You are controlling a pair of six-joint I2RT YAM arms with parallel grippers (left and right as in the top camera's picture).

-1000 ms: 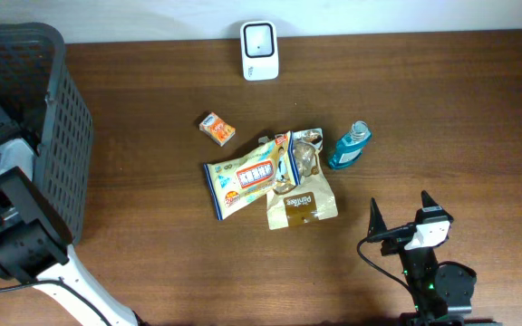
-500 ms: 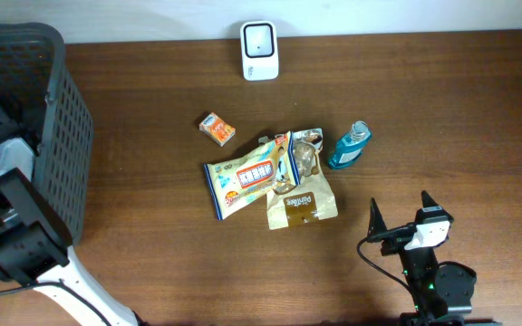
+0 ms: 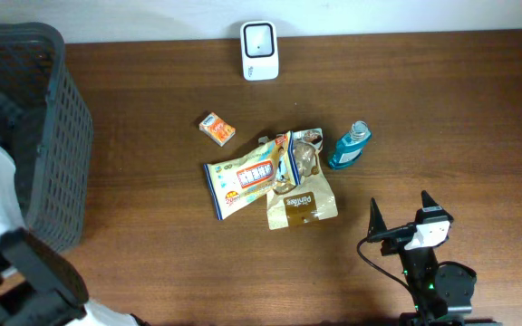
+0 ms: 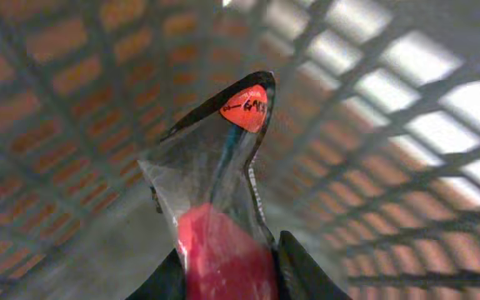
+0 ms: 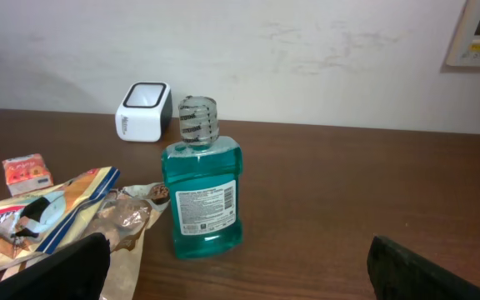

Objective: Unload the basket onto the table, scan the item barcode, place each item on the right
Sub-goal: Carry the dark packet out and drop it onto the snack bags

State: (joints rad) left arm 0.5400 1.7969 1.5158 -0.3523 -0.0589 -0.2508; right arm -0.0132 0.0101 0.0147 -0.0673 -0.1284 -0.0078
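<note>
Grip looks newly made: the left pincer (image 4: 233,268) has narrowed onto a clear, red-filled packet (image 4: 220,179) inside the basket (image 3: 62,127), while the right pincer (image 5: 240,267) gapes empty, well outside the basket; lifting it out toward the scanner (image 3: 260,50) likely follows

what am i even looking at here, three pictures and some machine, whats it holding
These are two robot arms at a wooden table, each ending in a two-finger gripper. One picture looks down from above; the other two come from cameras on the wrists. On the table lie a white scanner, a small orange box, a heap of snack packets and a blue mouthwash bottle. A dark basket stands at the left. The left gripper is inside that basket, pinching a clear packet with red inside. The right gripper stands open and holds nothing.
</note>
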